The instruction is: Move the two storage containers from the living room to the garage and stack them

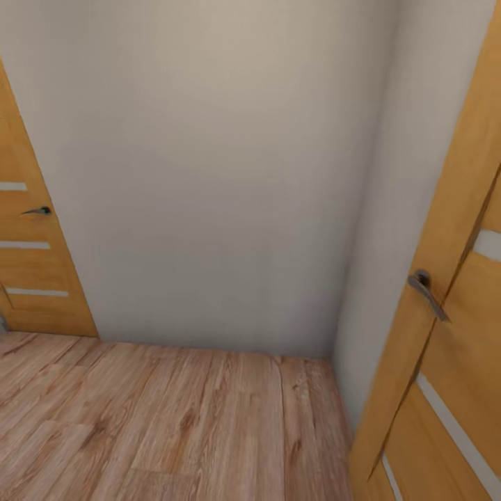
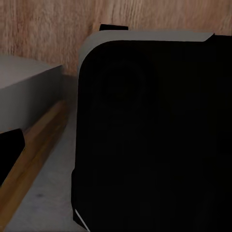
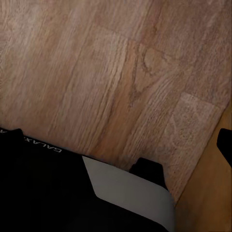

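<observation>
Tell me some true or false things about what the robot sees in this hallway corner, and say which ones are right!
1. The floor is made of light wood planks. True.
2. A red car is parked by the wall. False: the head view has a plain pale wall there and no car.
3. There is a wooden door on the left and another wooden door on the right. True.
4. The right door's handle is bright gold. False: it is dark grey metal.
5. An orange bin sits on the floor in the corner. False: no bin is in sight in the corner, just planks meeting the wall.
</observation>
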You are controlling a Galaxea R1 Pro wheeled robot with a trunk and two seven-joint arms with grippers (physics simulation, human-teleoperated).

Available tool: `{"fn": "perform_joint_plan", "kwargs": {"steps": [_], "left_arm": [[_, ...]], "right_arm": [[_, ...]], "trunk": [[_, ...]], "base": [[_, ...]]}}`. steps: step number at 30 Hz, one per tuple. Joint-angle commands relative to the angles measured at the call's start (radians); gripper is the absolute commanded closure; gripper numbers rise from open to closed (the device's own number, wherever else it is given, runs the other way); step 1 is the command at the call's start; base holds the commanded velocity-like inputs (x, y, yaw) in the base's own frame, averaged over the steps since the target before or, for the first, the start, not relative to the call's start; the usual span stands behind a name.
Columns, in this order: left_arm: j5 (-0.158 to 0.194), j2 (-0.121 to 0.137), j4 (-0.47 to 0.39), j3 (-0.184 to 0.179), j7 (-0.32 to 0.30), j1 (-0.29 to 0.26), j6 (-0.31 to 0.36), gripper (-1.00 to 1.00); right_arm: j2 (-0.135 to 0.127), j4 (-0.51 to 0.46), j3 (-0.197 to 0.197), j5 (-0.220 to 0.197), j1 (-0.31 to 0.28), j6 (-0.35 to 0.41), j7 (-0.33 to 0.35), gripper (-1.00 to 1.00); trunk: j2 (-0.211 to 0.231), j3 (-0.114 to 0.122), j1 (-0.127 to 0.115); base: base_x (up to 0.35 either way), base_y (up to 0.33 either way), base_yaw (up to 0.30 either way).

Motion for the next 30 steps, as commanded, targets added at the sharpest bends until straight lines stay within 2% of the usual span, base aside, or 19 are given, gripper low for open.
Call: {"fn": "perform_joint_plan", "kwargs": {"steps": [1,8,21,30], "left_arm": [[0.008,0.000,0.000,0.000,0.001,0.000,-0.002,-1.00],[0.008,0.000,0.000,0.000,0.001,0.000,-0.002,-1.00],[0.008,0.000,0.000,0.000,0.001,0.000,-0.002,-1.00],[0.009,0.000,0.000,0.000,0.001,0.000,-0.002,-1.00]], "right_arm": [[0.000,0.003,0.007,-0.010,-0.001,-0.006,0.005,-1.00],[0.000,0.003,0.007,-0.009,-0.001,-0.006,0.007,-1.00],[0.000,0.003,0.007,-0.009,-0.001,-0.007,0.006,-1.00],[0.000,0.003,0.007,-0.008,-0.001,-0.006,0.003,-1.00]], "trunk": [[0.000,-0.001,0.001],[0.000,-0.001,0.001],[0.000,-0.001,0.001],[0.000,-0.001,0.001]], "base": [[0.315,0.000,0.269],[0.311,0.000,0.233],[0.307,0.000,0.028],[0.306,0.000,0.263]]}}
